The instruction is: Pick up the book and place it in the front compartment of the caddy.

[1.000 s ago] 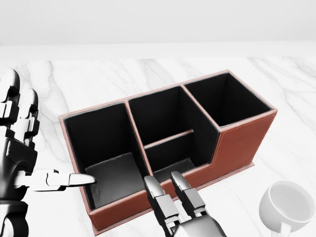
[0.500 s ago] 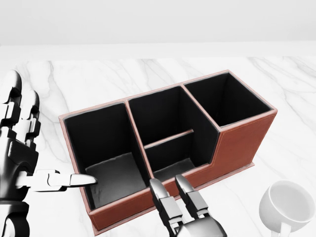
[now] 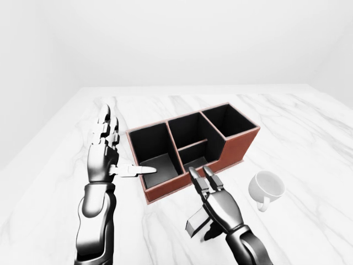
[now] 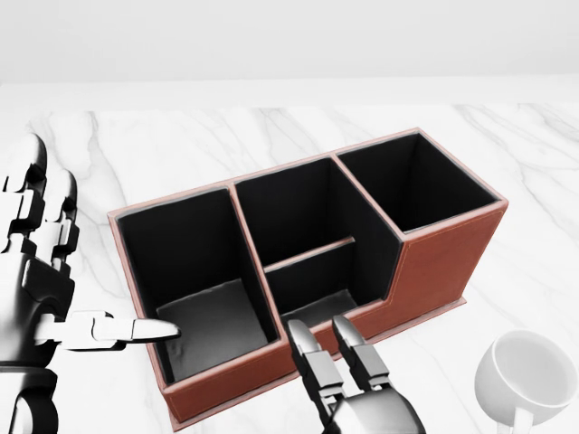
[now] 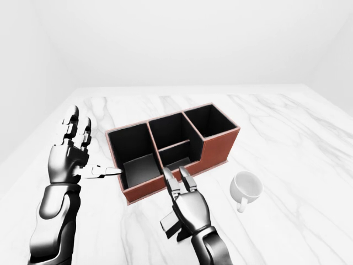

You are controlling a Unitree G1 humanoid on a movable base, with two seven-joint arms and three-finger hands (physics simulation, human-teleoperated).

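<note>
The right hand point(image 4: 348, 380) slides to the right in front of the caddy point(image 4: 434, 262), open with nothing held, like the left hand point(image 4: 41, 280); a white book shows under the right hand.

No readable text, label or number shows on anything.

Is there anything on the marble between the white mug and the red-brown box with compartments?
No. In the left-eye view, only bare marble tabletop separates the white mug from the red-brown caddy.
</note>
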